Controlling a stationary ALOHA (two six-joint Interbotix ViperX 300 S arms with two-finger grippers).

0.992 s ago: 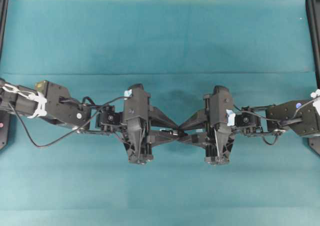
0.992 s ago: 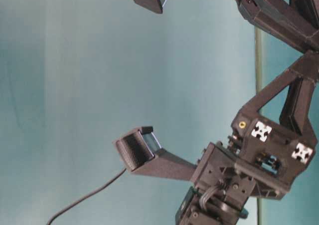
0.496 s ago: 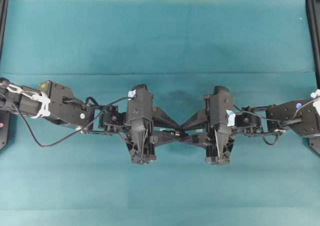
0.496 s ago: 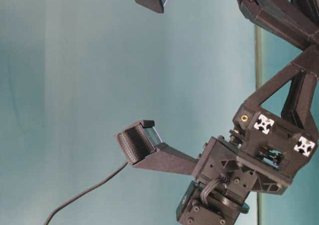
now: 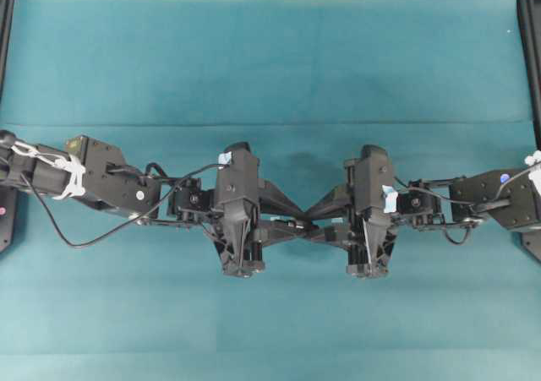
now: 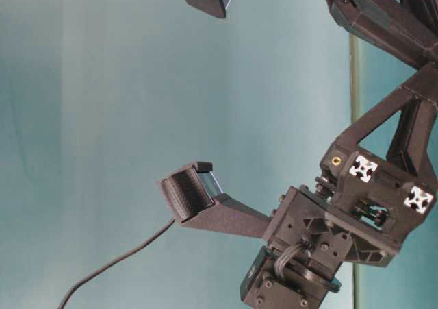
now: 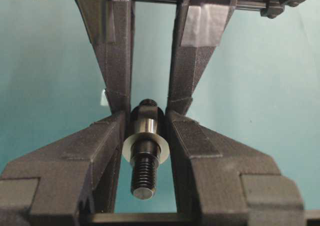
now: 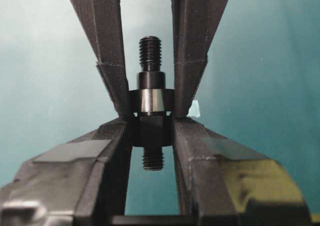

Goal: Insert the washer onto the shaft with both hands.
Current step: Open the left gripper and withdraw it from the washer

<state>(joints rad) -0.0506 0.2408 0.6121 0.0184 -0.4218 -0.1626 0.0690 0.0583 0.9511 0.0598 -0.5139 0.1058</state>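
Teal tabletop [image 5: 270, 60] below, my left claw [image 7: 145, 131] pinches the thin washer [image 7: 129, 145] by its rim. My right claw [image 8: 150, 121] clamps the shaft [image 8: 150, 98]; both look stiff, light and slippery, so I'd grip the shaft's collar.

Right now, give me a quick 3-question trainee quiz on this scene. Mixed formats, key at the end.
1. True or false: the washer lies flat on the table.
2. Which end of the shaft points at the left wrist camera? A: a smooth flat head. B: a threaded end. C: neither, it is fully hidden.
3. Fill in: the right gripper is shut on the ____.

Key:
1. False. It sits around the shaft, between the fingers of the left gripper.
2. B.
3. shaft.
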